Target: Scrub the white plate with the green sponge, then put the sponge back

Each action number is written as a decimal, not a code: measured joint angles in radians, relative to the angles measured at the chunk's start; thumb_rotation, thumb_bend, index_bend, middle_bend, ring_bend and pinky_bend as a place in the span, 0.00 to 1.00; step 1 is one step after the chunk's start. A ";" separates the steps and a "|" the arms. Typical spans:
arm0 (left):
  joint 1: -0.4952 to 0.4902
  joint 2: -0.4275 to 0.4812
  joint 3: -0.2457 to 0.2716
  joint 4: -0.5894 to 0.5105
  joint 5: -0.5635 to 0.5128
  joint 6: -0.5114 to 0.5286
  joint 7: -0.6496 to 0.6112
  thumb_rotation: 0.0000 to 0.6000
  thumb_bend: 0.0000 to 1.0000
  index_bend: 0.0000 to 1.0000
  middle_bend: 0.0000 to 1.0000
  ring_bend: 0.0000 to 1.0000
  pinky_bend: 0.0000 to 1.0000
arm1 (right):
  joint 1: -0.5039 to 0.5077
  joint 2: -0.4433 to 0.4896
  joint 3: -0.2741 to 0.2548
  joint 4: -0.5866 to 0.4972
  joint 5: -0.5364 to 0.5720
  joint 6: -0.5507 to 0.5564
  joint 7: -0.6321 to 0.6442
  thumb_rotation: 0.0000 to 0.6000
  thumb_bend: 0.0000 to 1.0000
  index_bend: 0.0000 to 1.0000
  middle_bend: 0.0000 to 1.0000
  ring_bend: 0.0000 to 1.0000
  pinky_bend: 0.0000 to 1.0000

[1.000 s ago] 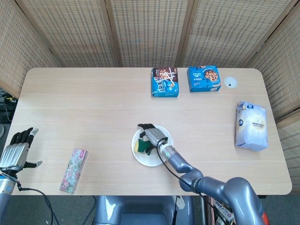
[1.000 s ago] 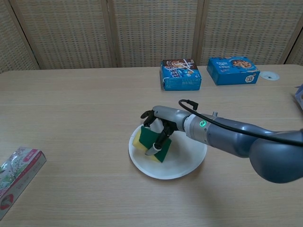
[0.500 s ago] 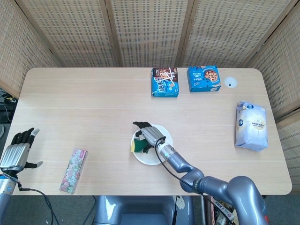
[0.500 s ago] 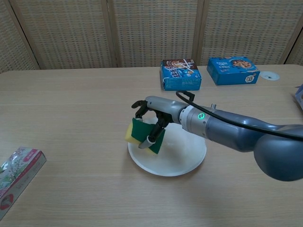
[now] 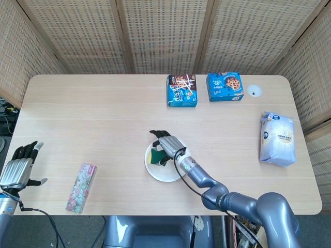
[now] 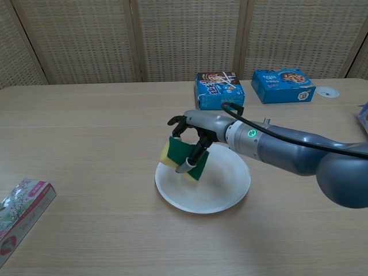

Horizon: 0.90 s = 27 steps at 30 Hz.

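Note:
The white plate (image 5: 166,172) (image 6: 215,187) lies near the middle of the table's front half. My right hand (image 5: 167,146) (image 6: 194,135) grips the green and yellow sponge (image 5: 155,156) (image 6: 183,157) and holds it over the plate's left rim, lifted slightly off the surface. My left hand (image 5: 18,166) hovers open at the table's front left corner, far from the plate, with nothing in it; the chest view does not show it.
A floral pink box (image 5: 81,188) (image 6: 20,210) lies front left. Two blue snack boxes (image 5: 182,91) (image 5: 224,86) stand at the back centre, beside a small white disc (image 5: 254,91). A white-blue bag (image 5: 277,138) lies at the right edge.
My right hand has swung the sponge from the plate's left part out past its left rim, then back a little to the right and higher. The left hand has stayed still.

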 measured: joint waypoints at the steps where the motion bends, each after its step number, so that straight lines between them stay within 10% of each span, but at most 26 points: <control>1: 0.000 0.000 0.000 0.001 -0.001 -0.001 0.000 1.00 0.00 0.00 0.00 0.00 0.00 | -0.001 -0.006 -0.003 0.013 0.004 -0.004 -0.002 1.00 0.42 0.66 0.03 0.00 0.00; 16: -0.004 -0.004 -0.004 0.006 -0.014 -0.007 0.002 1.00 0.00 0.00 0.00 0.00 0.00 | 0.000 -0.090 -0.015 0.154 0.023 -0.067 -0.017 1.00 0.42 0.66 0.03 0.00 0.00; 27: -0.003 -0.001 0.000 -0.002 -0.001 -0.002 0.000 1.00 0.00 0.00 0.00 0.00 0.00 | -0.005 -0.013 0.034 0.003 0.006 0.004 -0.016 1.00 0.42 0.66 0.03 0.00 0.00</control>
